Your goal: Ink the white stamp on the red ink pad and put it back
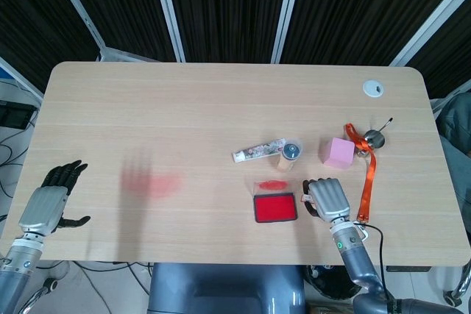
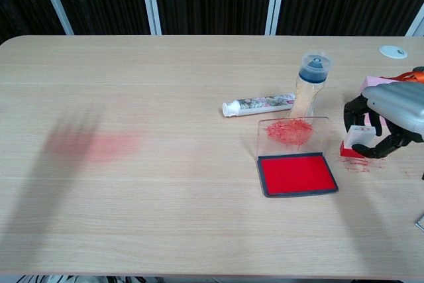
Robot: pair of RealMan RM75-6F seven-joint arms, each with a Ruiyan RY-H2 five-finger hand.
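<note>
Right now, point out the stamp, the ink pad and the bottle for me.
stamp [image 2: 358, 138], chest view, its white body between the fingers
ink pad [image 2: 296, 173], chest view, middle of the red surface
bottle [image 2: 309, 87], chest view, its body below the blue cap

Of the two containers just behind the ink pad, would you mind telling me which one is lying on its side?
The patterned tube with the white cap lies on its side, cap pointing left. The blue-capped bottle at its right end stands upright.
</note>
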